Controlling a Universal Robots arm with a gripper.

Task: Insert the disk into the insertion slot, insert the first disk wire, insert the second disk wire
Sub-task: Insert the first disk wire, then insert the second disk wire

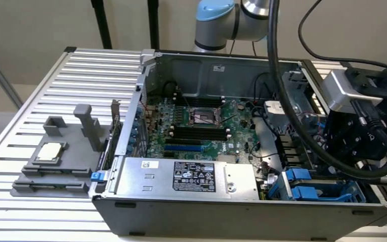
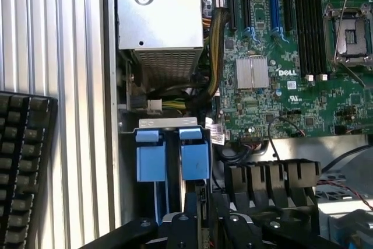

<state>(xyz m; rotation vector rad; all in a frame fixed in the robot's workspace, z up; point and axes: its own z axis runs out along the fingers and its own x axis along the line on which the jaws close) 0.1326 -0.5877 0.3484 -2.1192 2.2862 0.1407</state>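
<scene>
Gripper [image 2: 201, 228] of mine hangs over the slot [image 2: 169, 123]; it stands about a quarter open. Disk [image 2: 195, 159]: whether it is seated inside, I cannot tell. How far insertion has got stays unclear; any next move needs straight, careful alignment.

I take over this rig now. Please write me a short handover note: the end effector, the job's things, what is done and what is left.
End effector: down at the insertion slot, close to its two blue tabs.
Disk: whether it is seated there, I cannot tell.
Done: nothing I can confirm.
Left: make sure the disk is seated, then both disk wires.
</scene>
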